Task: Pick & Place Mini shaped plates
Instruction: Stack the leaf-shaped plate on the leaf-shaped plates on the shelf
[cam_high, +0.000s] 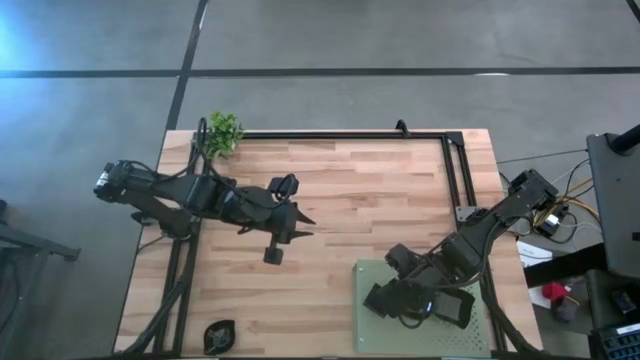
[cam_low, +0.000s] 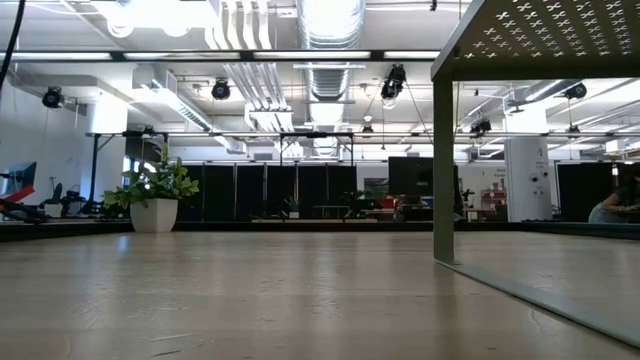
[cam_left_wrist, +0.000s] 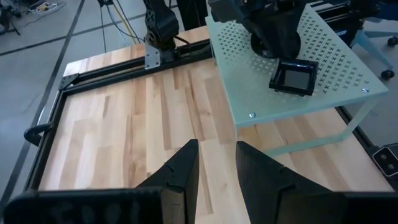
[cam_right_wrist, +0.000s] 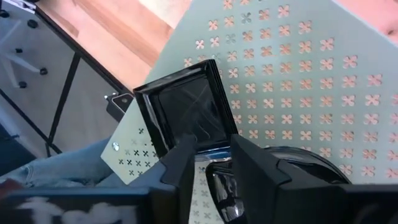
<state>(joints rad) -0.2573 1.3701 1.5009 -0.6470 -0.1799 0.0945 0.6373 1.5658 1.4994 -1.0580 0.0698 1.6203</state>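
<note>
Square mini plate (cam_right_wrist: 189, 109) laid flat on perforated green shelf (cam_left_wrist: 336, 68), right pincer (cam_right_wrist: 211, 163) parted just above its edge, nothing gripped, rounded dark plate (cam_high: 219, 333) seen at counter (cam_high: 330, 200) front edge, left pincer (cam_left_wrist: 214, 163) held partly open, empty, over bare wood.

left arm (cam_high: 190, 195): black, chunky jointed links — dark cables along the body | right arm (cam_high: 470, 250): same black build | right tool (cam_right_wrist: 210, 163): two matte black wedge-shaped fingers | left tool (cam_left_wrist: 216, 163): same form

A large open lab hall: exposed ceiling ducts (cam_low: 330, 25), strip lights, dark partitions, concrete floor (cam_high: 350, 35).
</note>
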